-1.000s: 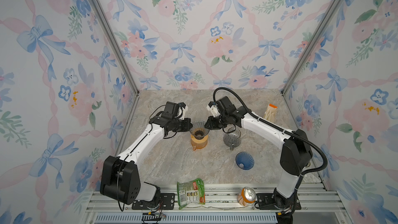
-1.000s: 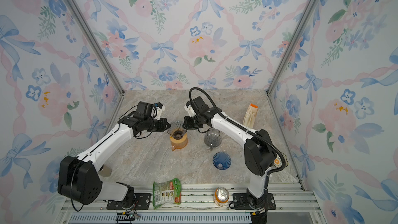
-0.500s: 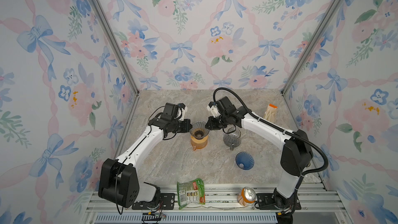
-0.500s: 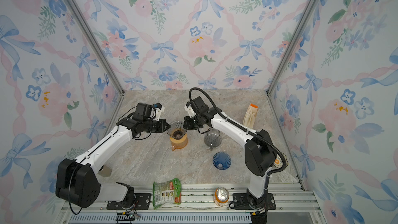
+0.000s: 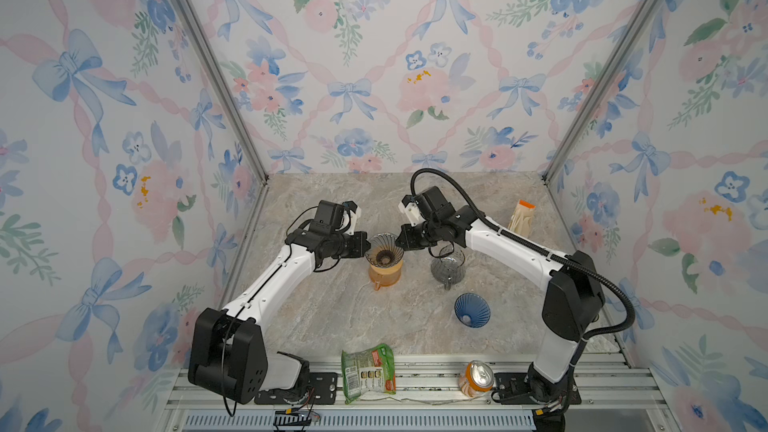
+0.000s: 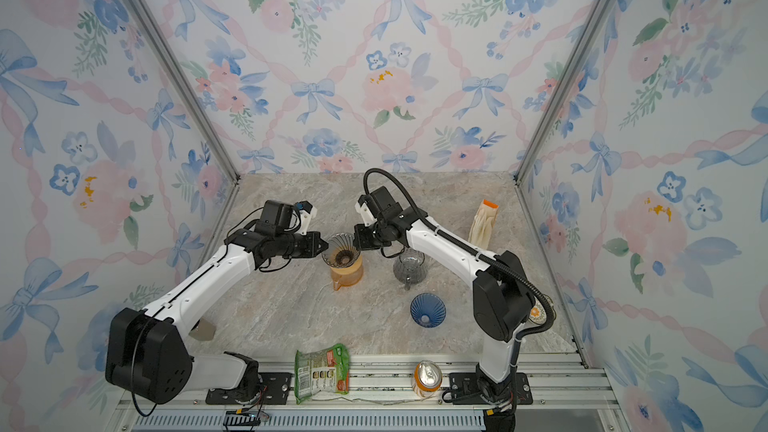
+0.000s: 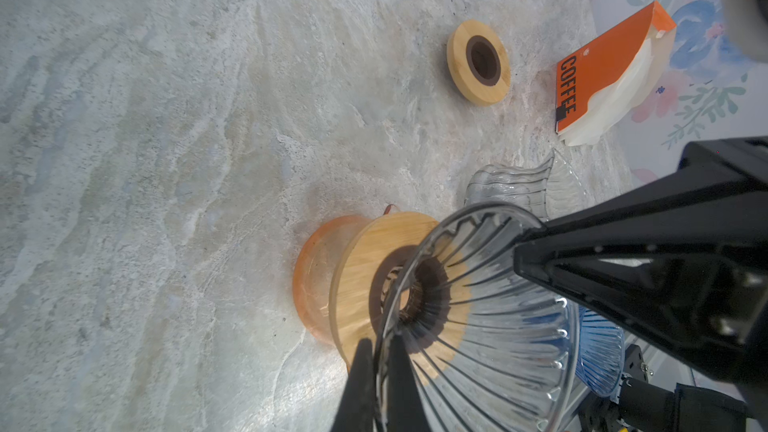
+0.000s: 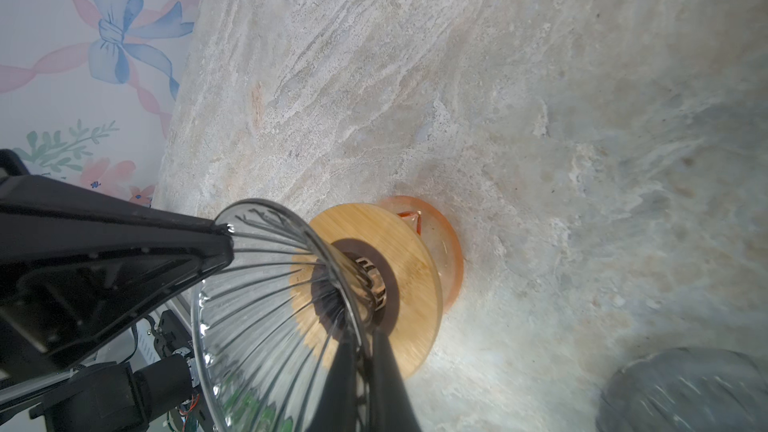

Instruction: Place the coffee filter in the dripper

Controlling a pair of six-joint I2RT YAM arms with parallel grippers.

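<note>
A clear ribbed glass dripper point(image 5: 384, 249) point(image 6: 340, 249) stands on a wooden collar point(image 7: 365, 276) over an orange carafe point(image 5: 384, 274). My left gripper point(image 5: 368, 245) point(image 7: 380, 347) is shut on the dripper's left rim, one finger inside and one outside the glass. From the other side, my right gripper point(image 5: 399, 238) point(image 8: 363, 336) is shut on the right rim in the same way. The dripper point(image 8: 257, 305) holds no paper. White coffee filters point(image 5: 521, 218) point(image 7: 615, 81) stand in an orange COFFEE sleeve at the back right, away from both grippers.
A grey glass server point(image 5: 446, 268) stands just right of the carafe, under the right arm. A blue dripper point(image 5: 471, 310) lies nearer the front. A loose wooden ring point(image 7: 478, 62) lies behind. A snack bag point(image 5: 368, 371) and a can point(image 5: 476, 378) rest on the front rail.
The right gripper's jaws have closed onto the dripper's rim. Both arms have hardly moved, and the left gripper keeps its hold.
</note>
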